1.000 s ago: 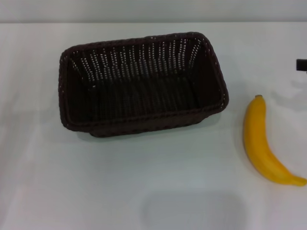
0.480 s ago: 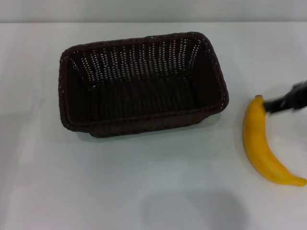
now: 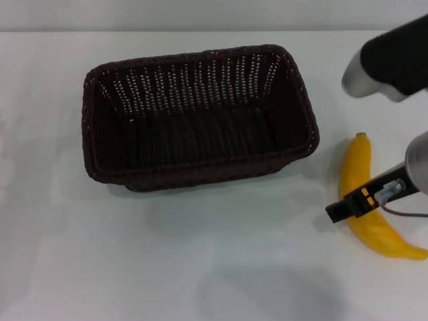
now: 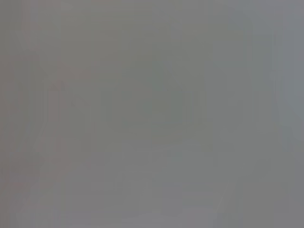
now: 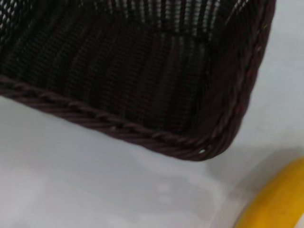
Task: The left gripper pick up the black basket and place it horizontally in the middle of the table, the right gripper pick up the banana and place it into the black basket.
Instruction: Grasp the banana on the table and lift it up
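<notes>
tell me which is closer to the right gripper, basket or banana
The banana: the right gripper sits right over its middle, while the black basket lies apart, further left.

A woven wicker-style black basket [image 3: 197, 117], very dark brown-black with a matt, ribbed texture, sits on a plain white table [image 3: 200, 254] whose smooth top carries a faint sheen. The basket's rim is a twisted braid, seen close in the right wrist view [image 5: 142, 95], and its sloping sides are open weave that lets light through. At right of the head view, the banana [image 3: 364, 200] has a smooth, softly glossy yellow skin and a brownish stem tip. Over it lies the right gripper [image 3: 353, 204], matt black plastic with a yellow-orange mark, on a brushed silver-and-black arm.
</notes>
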Motion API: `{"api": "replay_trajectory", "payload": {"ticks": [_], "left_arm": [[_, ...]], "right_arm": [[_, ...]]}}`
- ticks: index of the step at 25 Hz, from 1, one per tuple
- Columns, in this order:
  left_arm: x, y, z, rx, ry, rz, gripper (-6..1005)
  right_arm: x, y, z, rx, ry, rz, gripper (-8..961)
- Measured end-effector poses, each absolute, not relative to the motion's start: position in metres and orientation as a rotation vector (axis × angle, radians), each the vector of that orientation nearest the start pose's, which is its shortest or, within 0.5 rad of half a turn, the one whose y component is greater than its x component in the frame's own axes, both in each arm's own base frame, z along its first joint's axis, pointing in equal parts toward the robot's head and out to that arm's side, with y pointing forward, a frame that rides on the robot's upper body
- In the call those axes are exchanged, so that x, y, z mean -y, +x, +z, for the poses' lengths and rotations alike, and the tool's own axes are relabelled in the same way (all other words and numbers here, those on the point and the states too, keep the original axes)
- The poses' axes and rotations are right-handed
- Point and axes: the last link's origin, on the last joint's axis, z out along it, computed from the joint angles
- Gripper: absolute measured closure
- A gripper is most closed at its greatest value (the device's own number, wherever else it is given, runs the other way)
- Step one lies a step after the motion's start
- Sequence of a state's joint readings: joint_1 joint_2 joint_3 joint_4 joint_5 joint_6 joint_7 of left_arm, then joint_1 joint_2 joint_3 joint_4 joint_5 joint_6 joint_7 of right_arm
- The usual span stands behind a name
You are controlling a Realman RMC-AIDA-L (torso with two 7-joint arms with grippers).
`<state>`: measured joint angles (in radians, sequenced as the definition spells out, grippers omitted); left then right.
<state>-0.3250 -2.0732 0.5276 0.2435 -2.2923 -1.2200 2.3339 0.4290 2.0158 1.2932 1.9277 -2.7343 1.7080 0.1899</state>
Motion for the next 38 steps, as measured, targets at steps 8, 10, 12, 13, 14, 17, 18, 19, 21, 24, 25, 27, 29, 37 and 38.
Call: {"api": "replay_trajectory", "payload": {"ticks": [8, 10, 12, 13, 14, 17, 18, 19, 21, 24, 25, 27, 29, 37, 38], "left_arm": [[-0.309, -0.387, 0.072, 0.829, -1.297, -0.964, 109], [-0.309, -0.387, 0.071, 0.832, -1.297, -0.964, 109], [-0.309, -0.386, 0.07, 0.836, -1.298, -0.966, 109], [-0.309, -0.386, 0.069, 0.838, -1.299, -0.968, 110], [-0.309, -0.386, 0.068, 0.84, -1.3, -0.97, 110], [-0.309, -0.385, 0.068, 0.842, -1.3, -0.971, 110], [-0.309, -0.385, 0.067, 0.842, -1.3, -0.972, 110], [-0.309, -0.385, 0.067, 0.842, -1.301, -0.972, 110], [-0.309, -0.385, 0.067, 0.842, -1.301, -0.973, 110], [-0.309, -0.385, 0.067, 0.843, -1.3, -0.974, 110], [-0.309, -0.385, 0.067, 0.844, -1.299, -0.974, 110], [-0.309, -0.385, 0.067, 0.846, -1.298, -0.977, 110], [-0.309, -0.385, 0.067, 0.848, -1.297, -0.979, 109], [-0.308, -0.385, 0.066, 0.855, -1.294, -0.983, 109], [-0.308, -0.386, 0.066, 0.856, -1.291, -0.984, 109]], "right_arm": [[-0.283, 0.15, -0.011, -1.162, -2.198, -0.565, 144], [-0.285, 0.153, -0.012, -1.164, -2.187, -0.58, 146], [-0.287, 0.158, -0.014, -1.17, -2.177, -0.601, 147], [-0.287, 0.16, -0.015, -1.172, -2.174, -0.612, 147], [-0.288, 0.162, -0.017, -1.173, -2.173, -0.623, 148], [-0.289, 0.165, -0.023, -1.173, -2.186, -0.642, 150], [-0.289, 0.165, -0.025, -1.173, -2.193, -0.643, 150], [-0.289, 0.166, -0.026, -1.173, -2.201, -0.644, 151], [-0.29, 0.166, -0.028, -1.17, -2.206, -0.643, 152], [-0.291, 0.171, -0.03, -1.182, -2.197, -0.66, 154], [-0.292, 0.172, -0.03, -1.187, -2.194, -0.667, 154], [-0.292, 0.174, -0.031, -1.194, -2.192, -0.676, 172], [-0.292, 0.176, -0.032, -1.2, -2.196, -0.681, 205], [-0.294, 0.177, -0.029, -1.209, -2.207, -0.675, 337], [-0.294, 0.177, -0.029, -1.209, -2.207, -0.675, 364]]}}
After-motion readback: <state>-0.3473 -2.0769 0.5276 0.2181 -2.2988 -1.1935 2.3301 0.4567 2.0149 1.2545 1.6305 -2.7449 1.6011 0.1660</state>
